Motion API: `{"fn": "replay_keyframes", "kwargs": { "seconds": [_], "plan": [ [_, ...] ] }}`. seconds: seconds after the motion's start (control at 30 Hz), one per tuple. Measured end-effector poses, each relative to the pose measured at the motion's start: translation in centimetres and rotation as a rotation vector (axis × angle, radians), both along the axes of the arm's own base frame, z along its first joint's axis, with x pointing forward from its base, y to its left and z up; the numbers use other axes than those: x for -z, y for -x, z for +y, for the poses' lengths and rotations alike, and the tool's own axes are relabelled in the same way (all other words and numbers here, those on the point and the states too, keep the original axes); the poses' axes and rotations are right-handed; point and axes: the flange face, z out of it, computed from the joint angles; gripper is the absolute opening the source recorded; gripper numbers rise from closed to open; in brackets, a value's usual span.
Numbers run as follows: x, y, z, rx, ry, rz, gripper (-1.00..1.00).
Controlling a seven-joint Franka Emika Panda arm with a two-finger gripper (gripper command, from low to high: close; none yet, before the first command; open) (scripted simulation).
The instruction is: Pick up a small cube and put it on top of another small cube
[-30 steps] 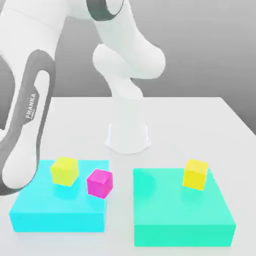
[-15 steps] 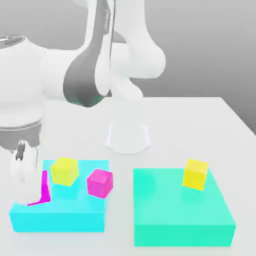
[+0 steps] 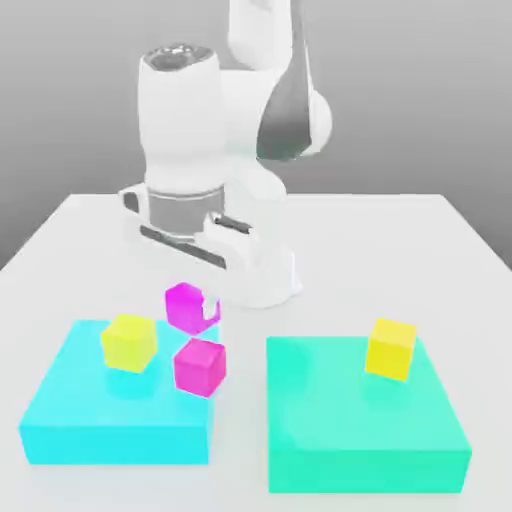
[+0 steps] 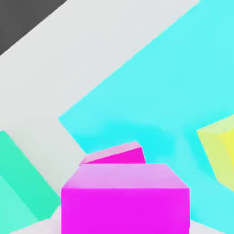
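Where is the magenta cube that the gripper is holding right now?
In the exterior view, the held magenta cube is left of centre, behind the pink cube and near the cyan block's far edge.

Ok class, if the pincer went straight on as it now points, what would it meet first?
Probably the lower pink cube on the cyan block, partly behind the held cube in the hand view, though depth is unclear.

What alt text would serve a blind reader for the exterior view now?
A robot gripper holds a magenta cube above a cyan block, where another magenta cube and a yellow cube rest. A second yellow cube sits on a teal block.
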Motion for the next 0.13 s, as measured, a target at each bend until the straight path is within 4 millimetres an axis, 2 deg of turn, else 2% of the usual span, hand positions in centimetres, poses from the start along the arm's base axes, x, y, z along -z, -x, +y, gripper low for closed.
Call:
{"fn": "replay_keyframes", "kwargs": {
  "seconds": [0.03, 0.13],
  "plan": [
    [0.85, 0.08, 0.03, -0.001, 0.0, 0.0, 1.0],
    [0.85, 0.08, 0.03, -0.001, 0.0, 0.0, 1.0]
  ]
}}
